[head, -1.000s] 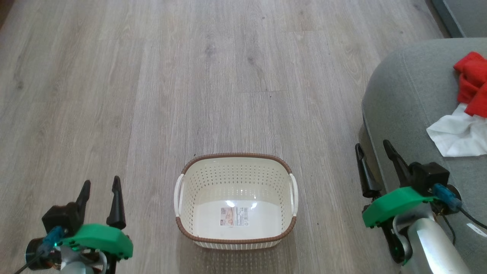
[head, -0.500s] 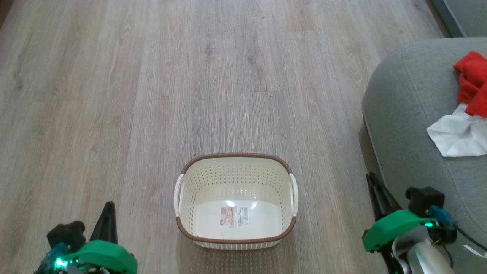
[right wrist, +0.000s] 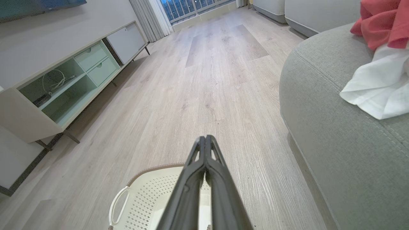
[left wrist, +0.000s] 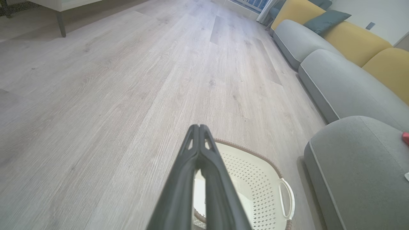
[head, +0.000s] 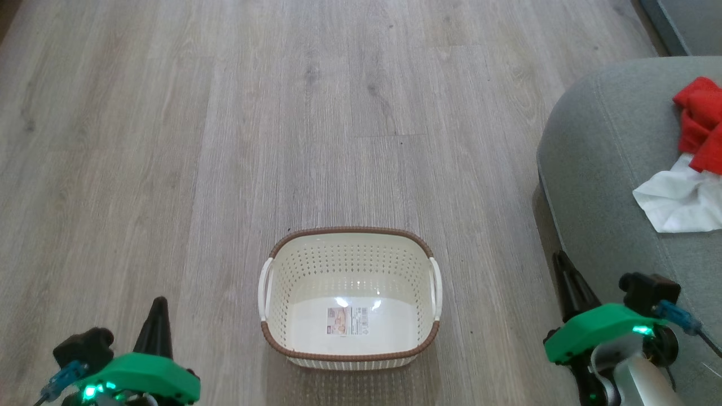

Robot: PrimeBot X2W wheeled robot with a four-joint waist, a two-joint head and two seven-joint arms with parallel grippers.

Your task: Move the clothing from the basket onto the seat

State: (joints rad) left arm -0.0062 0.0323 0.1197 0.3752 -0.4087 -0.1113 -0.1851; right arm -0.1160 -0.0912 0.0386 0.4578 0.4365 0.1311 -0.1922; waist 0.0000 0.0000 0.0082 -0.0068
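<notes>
**Setting.** Living-room floor [head: 338,113] of pale grey wood-look planks, spanning the head view.

**Lower left.** Left gripper [head: 158,304]: green housing, dark fingers clenched into a single point, nothing between them. It hangs above bare planks, apart from the basket. In the left wrist view the fingers [left wrist: 183,179] meet at the tip in front of the basket's rim.

**Centre.** Basket [head: 350,230]: cream perforated plastic with a brown woven-look rim and white handles [head: 264,287] on both short sides. It stands upright on the floor between the two grippers. A printed label [head: 347,321] sits on its glossy bottom.

**Lower right.** Right gripper [head: 561,260]: fingers pressed tip to tip, grasping nothing, just beside the seat's rounded front edge.

**Right.** Seat [head: 609,169]: grey-green upholstery with stitched seams and a rounded corner.

**Far right, on the seat.** Clothing: red garments [head: 699,113], bunched, and a white garment [head: 677,203], crumpled and touching the red. Both lie well apart from the basket.

**Background.**
- Right wrist view: a low white cabinet [right wrist: 64,83] with open pale-green shelves.
- Left wrist view: further grey sofa sections [left wrist: 335,83] with yellow back cushions [left wrist: 348,38].
</notes>
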